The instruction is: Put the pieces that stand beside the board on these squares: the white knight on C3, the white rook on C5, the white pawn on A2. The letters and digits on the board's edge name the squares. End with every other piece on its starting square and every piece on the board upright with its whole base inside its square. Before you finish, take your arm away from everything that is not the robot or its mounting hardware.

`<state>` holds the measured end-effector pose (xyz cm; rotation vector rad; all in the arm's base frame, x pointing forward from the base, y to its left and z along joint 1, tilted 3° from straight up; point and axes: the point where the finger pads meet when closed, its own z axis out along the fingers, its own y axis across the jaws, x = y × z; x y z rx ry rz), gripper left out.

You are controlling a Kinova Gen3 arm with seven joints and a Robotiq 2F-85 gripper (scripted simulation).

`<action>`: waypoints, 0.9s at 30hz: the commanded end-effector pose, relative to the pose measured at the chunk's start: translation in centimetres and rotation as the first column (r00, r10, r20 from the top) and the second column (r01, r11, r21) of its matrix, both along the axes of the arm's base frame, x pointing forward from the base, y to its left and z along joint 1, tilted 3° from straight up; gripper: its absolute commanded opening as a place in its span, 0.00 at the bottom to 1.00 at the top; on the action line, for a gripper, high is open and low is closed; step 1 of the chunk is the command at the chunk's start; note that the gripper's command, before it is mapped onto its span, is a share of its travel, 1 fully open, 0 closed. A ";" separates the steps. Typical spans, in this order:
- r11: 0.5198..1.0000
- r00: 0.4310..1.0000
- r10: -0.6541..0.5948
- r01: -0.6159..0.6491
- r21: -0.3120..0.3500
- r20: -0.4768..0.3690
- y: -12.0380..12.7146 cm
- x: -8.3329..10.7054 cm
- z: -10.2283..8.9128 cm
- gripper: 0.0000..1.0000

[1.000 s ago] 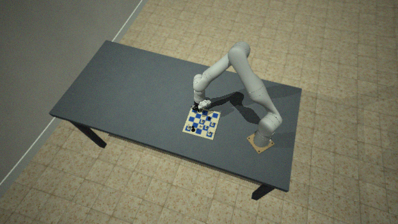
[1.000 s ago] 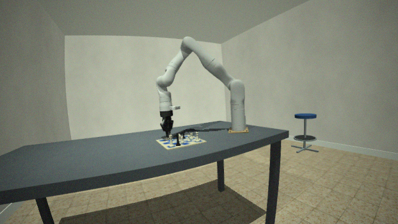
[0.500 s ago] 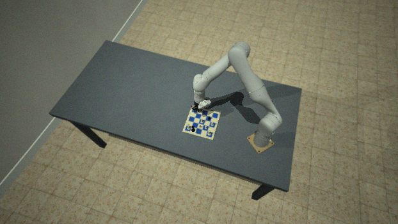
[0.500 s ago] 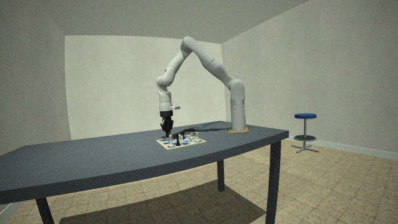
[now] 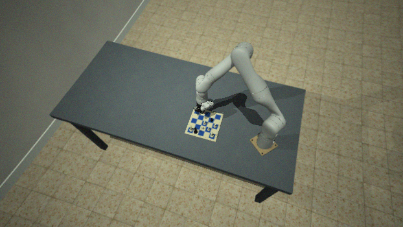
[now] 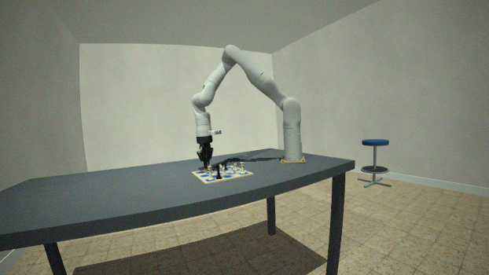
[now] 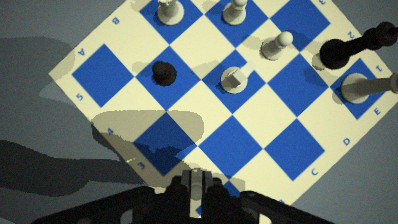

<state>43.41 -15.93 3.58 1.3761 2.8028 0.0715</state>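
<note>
The end effector (image 5: 199,111) (image 6: 206,166) (image 7: 196,182) is clamped on what appears to be the white pawn (image 7: 196,191), around A2. The pawn is likely light, rigid and smooth; a centred grip below its rounded head should resist tilting.
</note>
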 end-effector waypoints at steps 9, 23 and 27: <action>1.000 1.000 0.000 0.000 -0.001 0.001 0.0 0.1 -0.1 0.00; 1.000 1.000 0.000 0.000 -0.001 0.001 0.0 0.1 -0.2 0.00; 1.000 1.000 0.000 0.000 -0.001 0.001 0.0 0.1 -0.2 0.00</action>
